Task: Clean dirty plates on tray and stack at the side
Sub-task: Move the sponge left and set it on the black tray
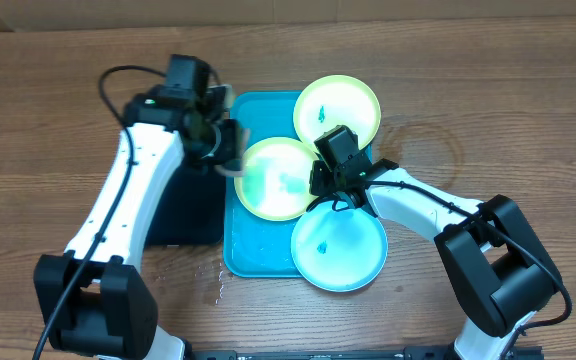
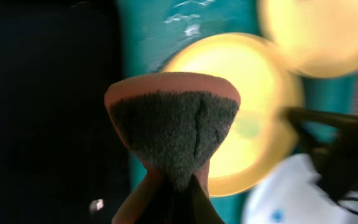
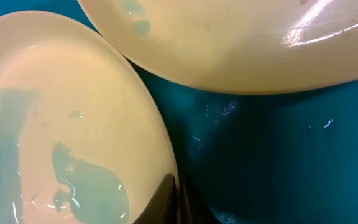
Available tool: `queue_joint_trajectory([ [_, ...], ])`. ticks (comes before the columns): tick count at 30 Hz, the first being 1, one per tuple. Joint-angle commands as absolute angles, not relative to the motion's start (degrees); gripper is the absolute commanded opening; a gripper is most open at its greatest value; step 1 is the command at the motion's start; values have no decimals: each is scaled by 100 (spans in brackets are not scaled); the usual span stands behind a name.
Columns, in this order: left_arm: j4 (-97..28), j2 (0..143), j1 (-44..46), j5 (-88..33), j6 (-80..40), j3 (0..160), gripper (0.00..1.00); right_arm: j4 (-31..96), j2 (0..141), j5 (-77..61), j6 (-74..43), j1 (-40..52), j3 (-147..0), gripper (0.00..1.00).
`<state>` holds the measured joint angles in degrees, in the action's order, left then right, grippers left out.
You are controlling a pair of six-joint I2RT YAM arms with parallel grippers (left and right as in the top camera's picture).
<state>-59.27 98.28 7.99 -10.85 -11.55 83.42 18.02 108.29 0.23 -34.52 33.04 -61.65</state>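
Wood-grain desk (image 1: 48, 100) is seen under a turquoise tray (image 1: 258, 250), with a black tray (image 1: 188, 210) set just beside it on the left. Three plates are laid along the turquoise tray: a far plate (image 1: 353, 100), green and overhanging the rim; a middle plate (image 1: 273, 180), green-rimmed and smeared with teal; and a blue plate (image 1: 343, 255), nearest and also overhanging. The left end effector (image 2: 173, 186) is closed on a sponge (image 2: 173, 124), held at the middle plate's left edge. The right end effector (image 3: 176, 202) is pinched shut on that plate's right rim.
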Motion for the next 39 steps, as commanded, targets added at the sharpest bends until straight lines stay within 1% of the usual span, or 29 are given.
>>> queue_joint_trajectory([
  [1,-6246,9918,578,322,-1122,8355,4,1813,10814,-8,-3450,3315,-6226,4],
  [4,-6346,9929,405,814,-1203,8276,4,1813,10814,-8,-3450,3315,-6226,4],
  [7,-6294,9933,263,943,-1203,8143,4,1813,10814,-8,-3450,3315,-6226,4],
  [13,-5865,9933,172,941,-1205,7662,4,1815,10814,-8,-3450,3315,-6226,4],
  [28,-4185,9937,172,963,-1197,6101,5,1813,10814,-8,-3450,3315,-6226,4],
  [39,-4034,9937,172,961,-1199,5924,9,1813,10814,-8,-3450,3315,-6226,4],
])
